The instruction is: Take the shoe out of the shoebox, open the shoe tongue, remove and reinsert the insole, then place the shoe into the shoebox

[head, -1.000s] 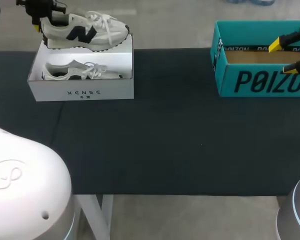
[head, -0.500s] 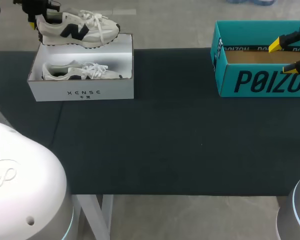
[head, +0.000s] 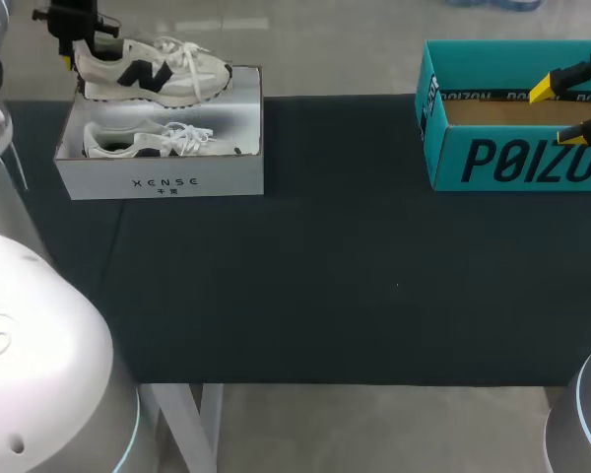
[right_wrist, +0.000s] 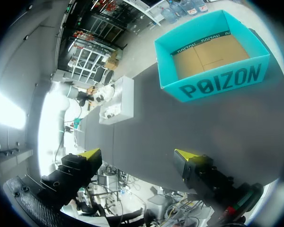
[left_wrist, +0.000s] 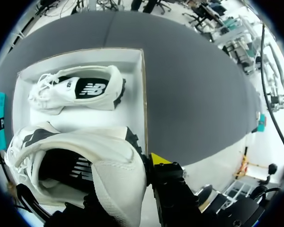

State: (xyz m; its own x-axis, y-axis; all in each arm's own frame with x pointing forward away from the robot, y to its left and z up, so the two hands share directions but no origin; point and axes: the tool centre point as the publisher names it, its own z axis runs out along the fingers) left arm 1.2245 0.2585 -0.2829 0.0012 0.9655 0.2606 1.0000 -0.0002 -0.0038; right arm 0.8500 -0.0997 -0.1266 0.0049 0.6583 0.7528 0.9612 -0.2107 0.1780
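Currently left gripper point(head: 76, 41) clamps shoe point(head: 153, 71) by heel only; toe juts away from it, may sag and slip, dropping into shoebox point(head: 158, 183) beneath.

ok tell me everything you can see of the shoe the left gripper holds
The shoe is an off-white lace-up sneaker with a black side logo, white laces, a dark sole and a dark inside. It hangs roughly level, toe to the right, over the far side of the white shoebox, with the left gripper clamped on its heel.

White-and-black shoe point(head: 153, 69); white shoebox point(head: 98, 183); teal box point(head: 448, 128).
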